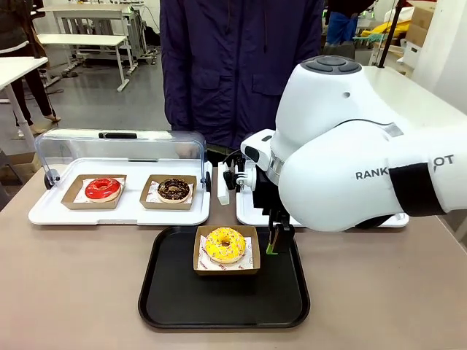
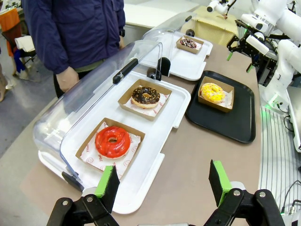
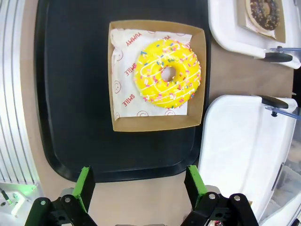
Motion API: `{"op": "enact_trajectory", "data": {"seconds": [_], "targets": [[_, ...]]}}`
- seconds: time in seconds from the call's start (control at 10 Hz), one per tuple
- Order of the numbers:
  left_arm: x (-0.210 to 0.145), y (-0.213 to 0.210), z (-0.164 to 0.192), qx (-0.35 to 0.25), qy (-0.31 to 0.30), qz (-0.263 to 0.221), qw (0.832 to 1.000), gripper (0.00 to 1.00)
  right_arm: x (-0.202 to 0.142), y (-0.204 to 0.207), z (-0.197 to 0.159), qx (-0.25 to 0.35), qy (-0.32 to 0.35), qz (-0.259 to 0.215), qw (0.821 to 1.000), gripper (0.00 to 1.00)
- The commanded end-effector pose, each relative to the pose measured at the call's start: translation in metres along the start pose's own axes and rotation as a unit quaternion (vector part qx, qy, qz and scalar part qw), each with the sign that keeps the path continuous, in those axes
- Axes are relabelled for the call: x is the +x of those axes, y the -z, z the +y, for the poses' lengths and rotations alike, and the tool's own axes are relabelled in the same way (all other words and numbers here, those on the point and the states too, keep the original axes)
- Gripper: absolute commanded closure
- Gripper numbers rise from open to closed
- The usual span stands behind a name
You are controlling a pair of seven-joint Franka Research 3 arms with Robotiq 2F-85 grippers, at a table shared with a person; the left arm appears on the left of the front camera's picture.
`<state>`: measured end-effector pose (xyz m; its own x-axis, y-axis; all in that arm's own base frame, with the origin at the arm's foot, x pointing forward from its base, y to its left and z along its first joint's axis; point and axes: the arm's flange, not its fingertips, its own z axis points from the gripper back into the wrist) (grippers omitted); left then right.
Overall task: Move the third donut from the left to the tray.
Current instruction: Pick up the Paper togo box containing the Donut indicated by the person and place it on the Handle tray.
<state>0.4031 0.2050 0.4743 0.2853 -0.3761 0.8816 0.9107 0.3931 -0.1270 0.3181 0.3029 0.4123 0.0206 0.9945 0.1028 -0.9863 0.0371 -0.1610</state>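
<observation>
Nearest us, our right gripper (image 3: pixel 138 186) hangs wide-jawed and empty above the tray (image 3: pixel 75 141), where the third donut (image 3: pixel 167 73) sits in its holder; our left gripper (image 2: pixel 162 183) gapes too.

Front view faces the person across the table; both wrist views share the tray (image 3: pixel 70 94).

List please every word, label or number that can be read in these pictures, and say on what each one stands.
"YUMMY" and "SMILE": red print on the paper liner under the yellow donut.
"RANK" and "OT": cut-off lettering on the right arm, front view.
Red print on the liner under the red-glazed donut: too small to read.
</observation>
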Motion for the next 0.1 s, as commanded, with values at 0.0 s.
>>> {"op": "enact_trajectory", "data": {"seconds": [0.0], "targets": [[0.0009, -0.0012, -0.0016, -0.003, 0.006, -0.004, 1.000, 0.00, 0.0021, -0.0007, 0.0013, -0.004, 0.004, 0.000, 1.000, 0.00]]}}
